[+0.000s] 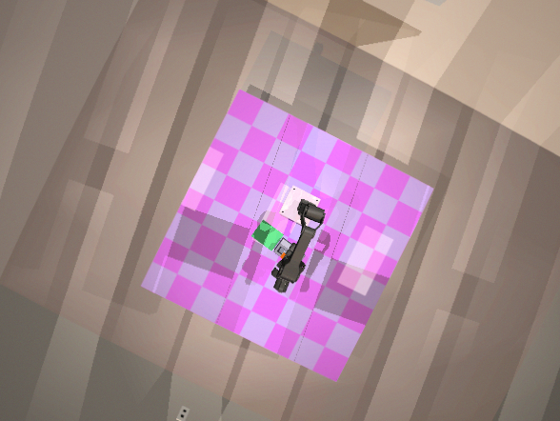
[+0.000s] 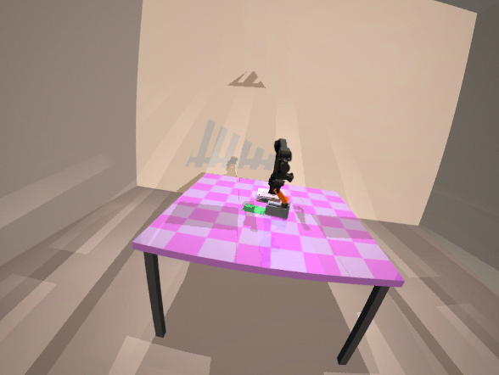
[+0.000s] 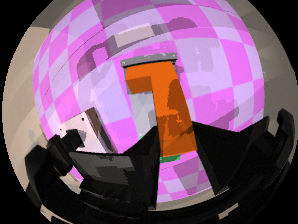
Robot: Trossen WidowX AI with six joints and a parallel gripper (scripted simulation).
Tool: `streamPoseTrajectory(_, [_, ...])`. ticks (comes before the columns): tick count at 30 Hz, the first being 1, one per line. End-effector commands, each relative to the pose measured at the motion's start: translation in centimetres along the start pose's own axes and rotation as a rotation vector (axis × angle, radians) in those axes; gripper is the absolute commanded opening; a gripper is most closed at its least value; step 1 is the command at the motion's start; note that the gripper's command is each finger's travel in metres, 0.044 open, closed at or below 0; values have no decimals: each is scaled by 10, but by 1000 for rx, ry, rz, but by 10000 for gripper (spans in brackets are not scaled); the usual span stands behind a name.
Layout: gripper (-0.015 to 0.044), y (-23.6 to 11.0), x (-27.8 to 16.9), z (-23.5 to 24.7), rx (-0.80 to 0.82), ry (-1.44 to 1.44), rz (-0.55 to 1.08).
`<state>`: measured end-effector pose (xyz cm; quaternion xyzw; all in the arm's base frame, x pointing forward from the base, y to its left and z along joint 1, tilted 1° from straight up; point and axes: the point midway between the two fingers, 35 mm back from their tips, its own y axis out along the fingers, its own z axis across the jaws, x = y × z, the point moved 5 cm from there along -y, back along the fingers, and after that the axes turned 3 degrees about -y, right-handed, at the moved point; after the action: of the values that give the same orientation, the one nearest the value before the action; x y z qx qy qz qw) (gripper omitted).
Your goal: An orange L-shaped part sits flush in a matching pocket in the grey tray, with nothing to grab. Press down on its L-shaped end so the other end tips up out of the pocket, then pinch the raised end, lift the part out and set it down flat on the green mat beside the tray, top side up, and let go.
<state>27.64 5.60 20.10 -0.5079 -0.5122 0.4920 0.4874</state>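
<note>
The gripper (image 2: pixel 276 189) is clamped on the narrow end of the orange L-shaped part (image 2: pixel 281 197), which hangs slanted in the exterior view, its lower L-shaped end just above the grey tray (image 2: pixel 277 209). In the wrist view the part (image 3: pixel 165 106) runs away from the fingers, its wide end over the tray's pocket. The green mat (image 1: pixel 268 235) lies just beside the tray on the pink checkered bench (image 1: pixel 224 305), near the arm's white base plate (image 1: pixel 289 202)
</note>
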Motion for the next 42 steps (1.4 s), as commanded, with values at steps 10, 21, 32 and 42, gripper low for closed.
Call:
streamPoseTrajectory(10, [0, 2, -50, 6, -3, 1, 1])
streamPoseTrajectory(21, [0, 2, -97, 12, -3, 1, 6])
streamPoseTrajectory(32, [0, 2, -144, 20, -2, 0, 11])
streamPoseTrajectory(42, [0, 4, -161, 23, -2, 0, 13])
